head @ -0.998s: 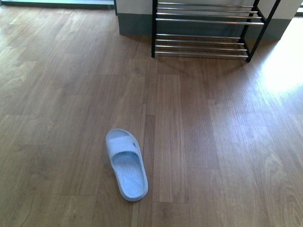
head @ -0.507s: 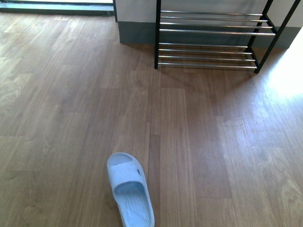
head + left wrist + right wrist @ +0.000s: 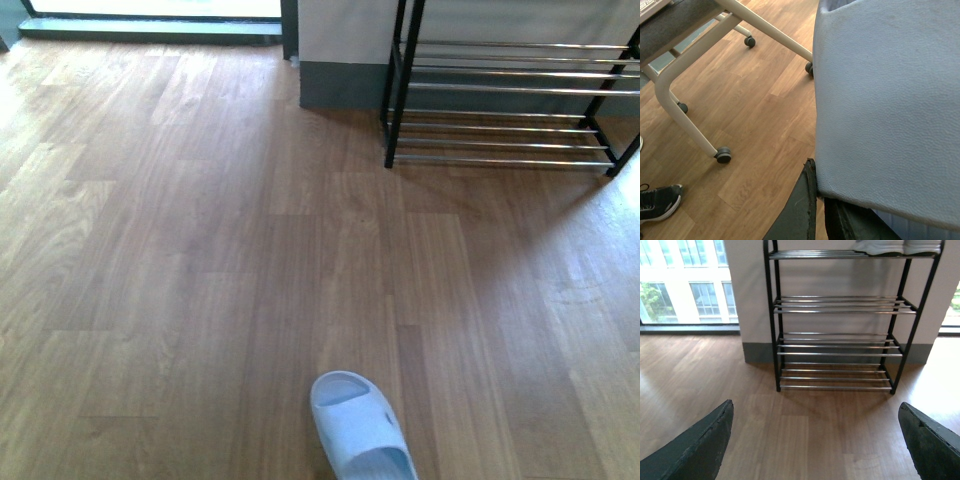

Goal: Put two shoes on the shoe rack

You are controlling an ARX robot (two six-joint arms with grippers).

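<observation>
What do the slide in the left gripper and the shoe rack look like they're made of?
The held slide looks like soft moulded rubber or foam: pale blue and matte, with a finely pebbled skin. The shoe rack looks like metal. Its rods are shiny and chrome-like and catch the light, and its black frame is probably painted.

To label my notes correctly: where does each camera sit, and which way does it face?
Front: on the body, looking down at the floor, a slide and the shoe rack; no arm shows.
Left wrist: at the left hand, which grips a second slide.
Right wrist: behind the open right hand, facing the shoe rack.
Shared: front and right wrist show the shoe rack.
</observation>
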